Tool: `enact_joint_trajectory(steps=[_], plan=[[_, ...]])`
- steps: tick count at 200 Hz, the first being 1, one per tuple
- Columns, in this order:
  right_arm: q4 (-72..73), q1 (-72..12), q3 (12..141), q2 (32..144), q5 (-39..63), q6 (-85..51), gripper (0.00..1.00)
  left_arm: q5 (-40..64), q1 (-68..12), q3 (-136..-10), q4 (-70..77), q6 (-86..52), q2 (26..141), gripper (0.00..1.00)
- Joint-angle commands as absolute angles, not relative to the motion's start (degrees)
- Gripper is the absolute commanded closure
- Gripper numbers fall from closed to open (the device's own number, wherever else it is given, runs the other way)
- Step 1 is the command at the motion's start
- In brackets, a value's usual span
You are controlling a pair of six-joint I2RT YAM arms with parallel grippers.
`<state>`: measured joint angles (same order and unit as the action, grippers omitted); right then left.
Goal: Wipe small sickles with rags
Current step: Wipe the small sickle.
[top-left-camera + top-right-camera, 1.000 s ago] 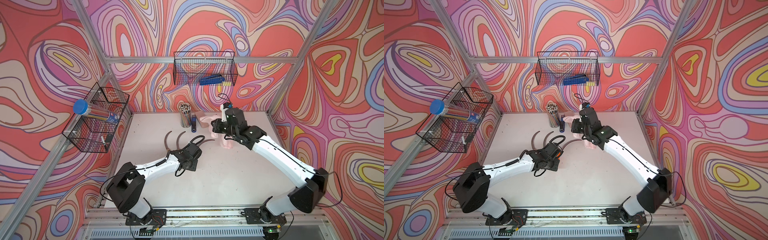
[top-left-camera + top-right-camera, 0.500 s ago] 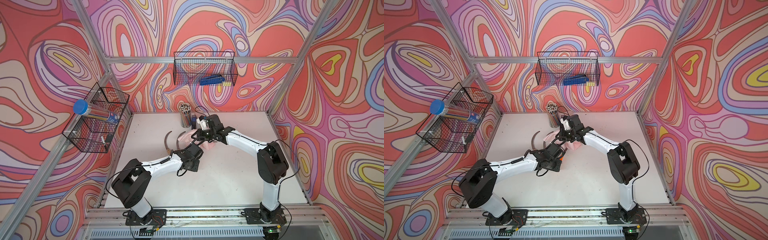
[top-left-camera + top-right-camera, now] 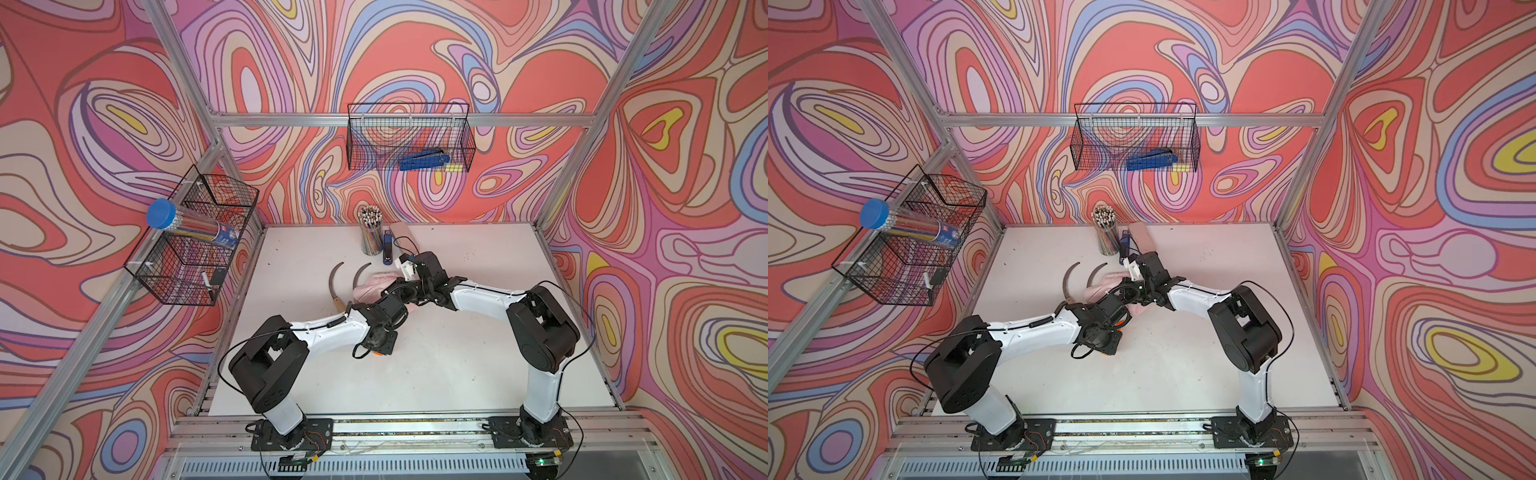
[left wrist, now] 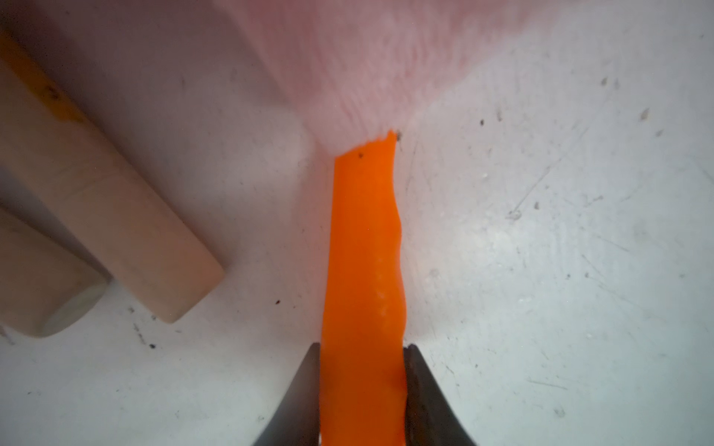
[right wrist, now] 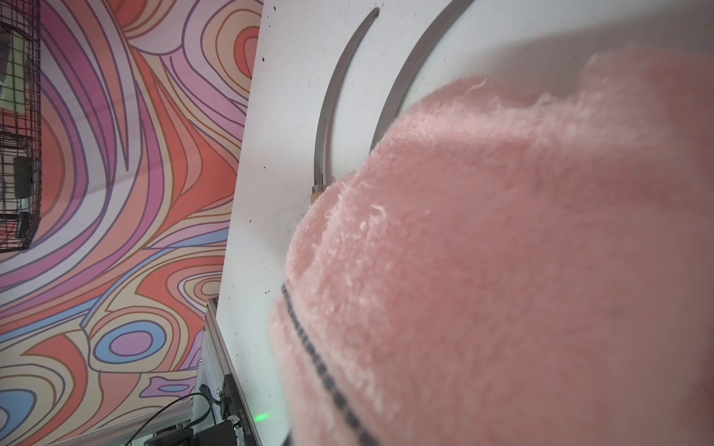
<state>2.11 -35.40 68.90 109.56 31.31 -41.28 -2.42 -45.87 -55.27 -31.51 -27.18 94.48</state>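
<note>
Left fingers (image 4: 303, 394) clamp the orange-handled small sickle (image 4: 363, 251) at lower centre. Right fingers (image 3: 394, 291) are closed on the fuzzy pale-pink rag (image 5: 502, 270).

The left arm (image 3: 328, 330) and right arm (image 3: 482, 297) wear white shells between bulky black joints; thin black cables (image 3: 594, 332) loop alongside (one ribbed stretch on the left), and each stands on a black base plate (image 3: 291, 432)

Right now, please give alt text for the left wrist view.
The left gripper is shut on the orange sickle handle, whose far end disappears under the pink rag. Two pale wooden handles lie beside it on the white table.
</note>
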Motion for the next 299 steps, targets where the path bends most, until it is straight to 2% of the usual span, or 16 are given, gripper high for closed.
enact_joint_trajectory(steps=[1, 33, 68, 125, 170, 220, 246, 267, 299], plan=[[-0.4, -36.62, 63.75, 106.3, 36.78, -43.45, 1.0, -5.33, -44.43, -55.68, -22.98, -27.65, 92.18, 1.0], [0.83, -33.49, 62.48, 105.75, 36.48, -42.76, 1.0, -5.63, -44.43, -52.29, -19.69, -27.43, 87.98, 1.0], [3.39, -36.49, 63.25, 109.92, 39.75, -45.33, 1.0, -5.95, -44.46, -51.94, -19.29, -27.41, 86.84, 1.0], [3.57, -40.61, 62.72, 107.41, 39.65, -46.61, 1.0, -6.63, -44.45, -52.69, -19.95, -27.45, 87.9, 1.0], [-0.7, -37.82, 63.35, 109.66, 35.65, -45.08, 1.0, -7.22, -44.47, -52.53, -20.45, -27.62, 87.36, 1.0], [-11.24, -31.22, 64.96, 109.15, 23.38, -40.41, 1.0, -7.31, -44.47, -52.66, -20.9, -27.86, 87.4, 1.0], [-12.22, -31.2, 64.89, 107.62, 20.11, -39.46, 1.0, -7.14, -44.47, -52.99, -21.17, -27.93, 88.11, 1.0], [-11.31, -32.17, 64.77, 107.06, 21.38, -39.05, 1.0, -7.12, -44.47, -53.09, -21.26, -27.86, 88.2, 1.0], [-11.82, -38.68, 67.45, 107.05, 22.52, -36.05, 1.0, -7.4, -44.39, -53.24, -21.26, -27.81, 88.45, 1.0]])
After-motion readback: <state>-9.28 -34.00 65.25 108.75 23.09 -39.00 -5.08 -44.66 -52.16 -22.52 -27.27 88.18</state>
